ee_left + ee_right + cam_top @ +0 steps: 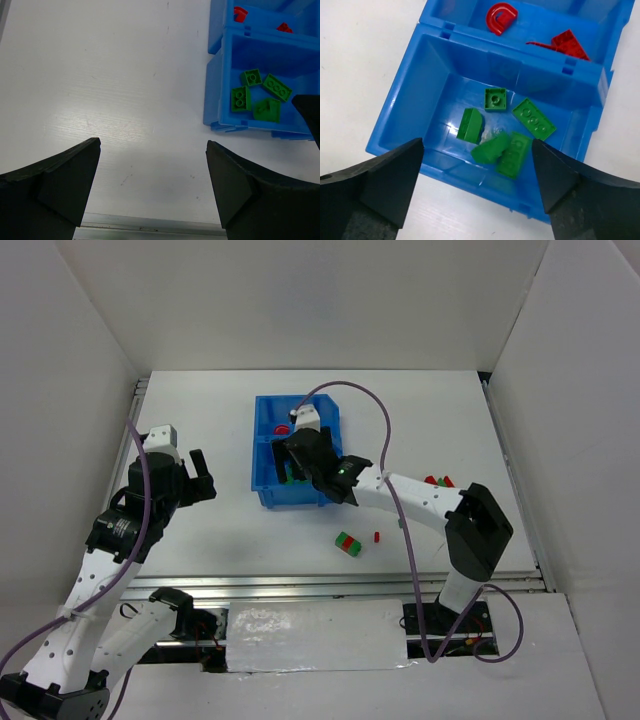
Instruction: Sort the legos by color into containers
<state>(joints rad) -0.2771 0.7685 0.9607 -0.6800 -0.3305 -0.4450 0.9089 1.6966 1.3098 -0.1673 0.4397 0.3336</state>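
Observation:
The blue bin (258, 452) stands mid-table, split into two containers. Several green legos (470, 125) lie in its near compartment (407, 100); red legos (501, 17) lie in the far one (540, 22). My right gripper (478, 145) hovers open above the near compartment's front wall, nothing between its fingers (297, 462). Left of the bin, my left gripper (153, 145) is wide open over bare table (203, 480). Loose on the table are a red-green pair (348, 543), a tiny red brick (376, 536), and red and green bricks (437, 480) at the right.
White walls enclose the table on three sides. A metal rail (300, 590) runs along the near edge. A purple cable (372, 405) arcs from the right gripper over the bin's right side. The right forearm (420, 498) stretches between the loose bricks.

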